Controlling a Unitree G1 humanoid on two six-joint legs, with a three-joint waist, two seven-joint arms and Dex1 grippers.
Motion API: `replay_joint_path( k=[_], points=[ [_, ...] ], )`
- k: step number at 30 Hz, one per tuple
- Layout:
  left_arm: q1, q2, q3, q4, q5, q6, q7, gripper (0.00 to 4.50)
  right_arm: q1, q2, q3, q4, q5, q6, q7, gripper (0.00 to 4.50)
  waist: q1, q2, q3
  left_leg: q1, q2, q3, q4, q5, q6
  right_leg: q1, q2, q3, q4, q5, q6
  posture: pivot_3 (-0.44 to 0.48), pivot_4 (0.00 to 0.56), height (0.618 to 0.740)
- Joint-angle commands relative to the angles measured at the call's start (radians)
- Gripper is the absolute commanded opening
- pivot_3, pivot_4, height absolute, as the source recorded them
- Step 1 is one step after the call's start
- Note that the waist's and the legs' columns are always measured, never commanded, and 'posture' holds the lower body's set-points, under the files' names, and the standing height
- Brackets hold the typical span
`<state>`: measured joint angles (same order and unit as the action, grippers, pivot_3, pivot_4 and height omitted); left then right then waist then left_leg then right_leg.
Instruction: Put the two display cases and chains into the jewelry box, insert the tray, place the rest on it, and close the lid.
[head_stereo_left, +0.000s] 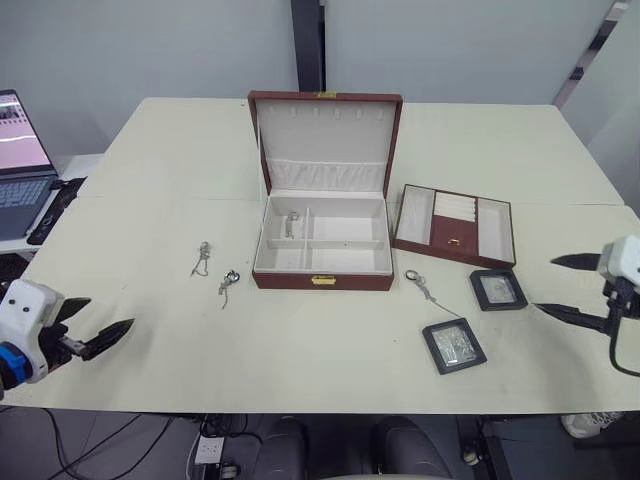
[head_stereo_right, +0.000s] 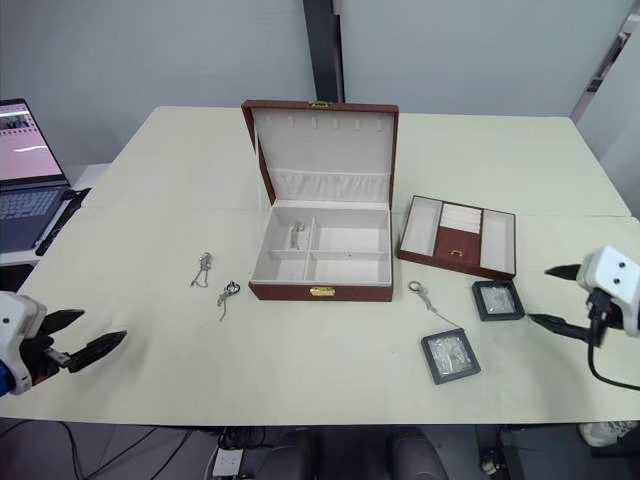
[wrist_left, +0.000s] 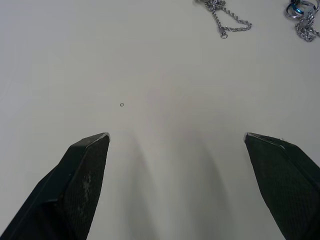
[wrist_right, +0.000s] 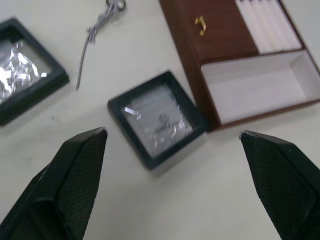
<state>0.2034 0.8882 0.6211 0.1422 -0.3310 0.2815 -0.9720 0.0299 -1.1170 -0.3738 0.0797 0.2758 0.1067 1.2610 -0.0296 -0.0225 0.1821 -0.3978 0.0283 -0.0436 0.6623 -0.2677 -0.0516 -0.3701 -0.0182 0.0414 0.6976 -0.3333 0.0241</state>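
Observation:
The jewelry box (head_stereo_left: 285, 281) stands open mid-table, its lid (head_stereo_left: 325, 135) upright. A small chain piece (head_stereo_left: 292, 222) lies in its back-left compartment. The tray (head_stereo_left: 455, 232) rests to the box's right. In front of the tray lie the two display cases (head_stereo_left: 498, 290) (head_stereo_left: 454, 345), with a chain (head_stereo_left: 422, 286) between them and the box. Two more chains (head_stereo_left: 202, 259) (head_stereo_left: 229, 283) lie left of the box. My left gripper (head_stereo_left: 105, 315) is open and empty over the table's front left. The right gripper (head_stereo_left: 545, 284) is open, just right of the nearer-tray case (wrist_right: 157, 117).
A laptop (head_stereo_left: 20, 160) sits on a side surface beyond the table's left edge. The cream table (head_stereo_left: 300, 350) has bare room along its front between the two grippers and behind the box.

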Motion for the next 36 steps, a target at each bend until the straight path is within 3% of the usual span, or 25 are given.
replay_joint_path(
  k=[1,10,17,36],
  points=[
    [0.021,0.021,0.039,0.017,0.001,-0.035,-0.001,4.46,0.038,-0.04,-0.063,0.03,-0.009,-0.054,0.035,4.5,-0.001,0.0,0.0,0.0,0.0,0.001,0.0,0.0,0.0,0.0,0.0,0.0,0.0,0.0,0.0,0.0,0.15,0.74],
    [0.077,0.013,0.07,0.025,-0.022,-0.02,0.015,4.46,0.101,-0.068,-0.085,0.11,-0.03,-0.091,0.056,4.5,-0.002,0.0,0.0,0.001,0.001,0.002,-0.001,0.0,0.0,0.0,0.0,0.0,0.0,0.0,0.0,0.0,0.15,0.74],
    [0.097,0.008,0.097,-0.001,-0.059,0.051,0.016,4.46,0.122,-0.105,-0.079,0.133,-0.017,-0.012,0.102,4.5,-0.002,0.0,0.0,0.001,0.001,0.002,0.0,0.0,0.0,0.0,0.0,0.0,0.0,0.0,0.0,0.0,0.15,0.74],
    [0.167,-0.019,0.128,-0.103,-0.096,0.085,0.032,4.46,0.066,-0.114,-0.043,0.167,-0.033,-0.035,0.099,4.5,-0.002,0.0,0.0,0.001,0.001,0.003,0.0,0.0,0.0,0.0,0.0,0.0,0.0,0.0,0.0,0.0,0.15,0.74]
  ],
)
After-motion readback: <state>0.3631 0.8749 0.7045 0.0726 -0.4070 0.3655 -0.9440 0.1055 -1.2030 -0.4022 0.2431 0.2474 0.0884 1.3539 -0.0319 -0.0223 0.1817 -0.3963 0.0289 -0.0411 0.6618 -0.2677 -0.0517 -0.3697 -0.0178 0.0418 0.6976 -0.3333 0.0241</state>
